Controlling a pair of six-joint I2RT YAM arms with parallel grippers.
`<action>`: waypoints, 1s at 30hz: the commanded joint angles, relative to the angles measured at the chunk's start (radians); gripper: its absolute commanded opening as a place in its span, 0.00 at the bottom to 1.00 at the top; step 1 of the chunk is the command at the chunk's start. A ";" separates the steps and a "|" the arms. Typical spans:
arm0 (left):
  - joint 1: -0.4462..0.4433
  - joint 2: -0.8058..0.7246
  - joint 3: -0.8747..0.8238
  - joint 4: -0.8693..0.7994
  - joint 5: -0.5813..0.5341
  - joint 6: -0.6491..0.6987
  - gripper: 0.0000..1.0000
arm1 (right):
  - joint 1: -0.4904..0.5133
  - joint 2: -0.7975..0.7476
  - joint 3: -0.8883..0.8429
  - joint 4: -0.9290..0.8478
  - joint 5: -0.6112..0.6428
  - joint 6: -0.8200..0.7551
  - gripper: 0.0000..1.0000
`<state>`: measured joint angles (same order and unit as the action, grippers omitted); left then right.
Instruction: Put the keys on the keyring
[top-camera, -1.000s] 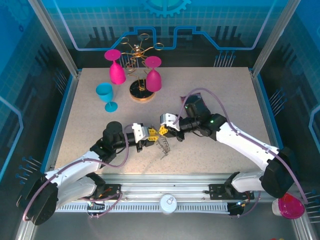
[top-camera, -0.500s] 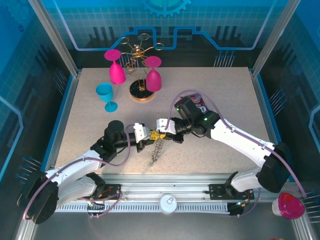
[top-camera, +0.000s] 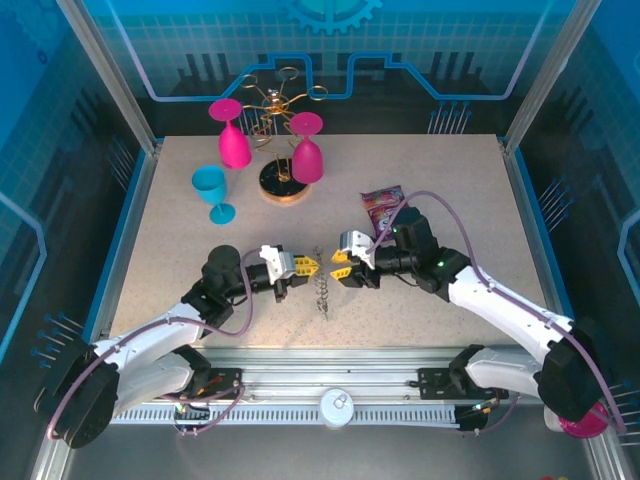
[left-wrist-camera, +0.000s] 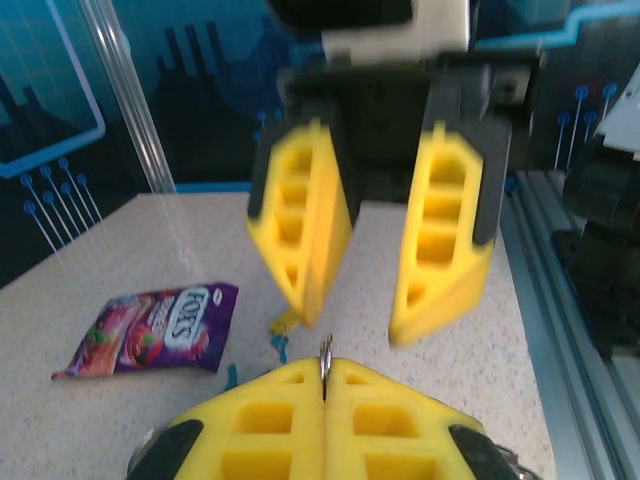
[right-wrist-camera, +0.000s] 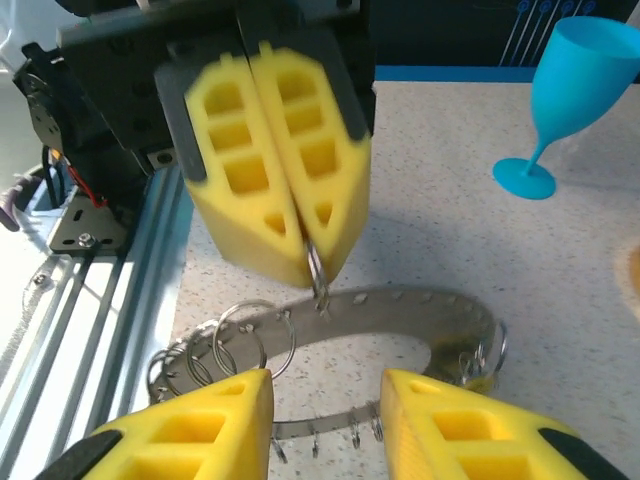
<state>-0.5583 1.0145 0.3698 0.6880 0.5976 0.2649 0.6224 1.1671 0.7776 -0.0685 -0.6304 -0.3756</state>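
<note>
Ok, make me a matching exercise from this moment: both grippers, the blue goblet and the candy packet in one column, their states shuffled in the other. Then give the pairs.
Column one
1. left gripper
2. right gripper
3. blue goblet
4. candy packet

Column two
A. lying flat on the table
B. shut on a small wire loop of the keyring
C. standing upright on its foot
D. jaws apart, facing the other gripper

Pairs: 1-B, 2-D, 3-C, 4-A
</note>
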 joint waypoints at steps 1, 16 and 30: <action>0.000 -0.010 0.000 0.170 0.064 -0.081 0.00 | -0.002 0.005 -0.021 0.187 -0.081 0.107 0.33; -0.002 0.036 0.005 0.239 0.108 -0.137 0.00 | -0.002 0.008 -0.021 0.250 -0.147 0.144 0.27; 0.000 0.064 -0.003 0.261 0.057 -0.149 0.12 | 0.003 0.013 0.041 0.159 -0.143 0.079 0.00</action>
<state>-0.5526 1.0939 0.3683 0.9234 0.6697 0.1020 0.6186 1.1858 0.7681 0.1486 -0.7712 -0.2474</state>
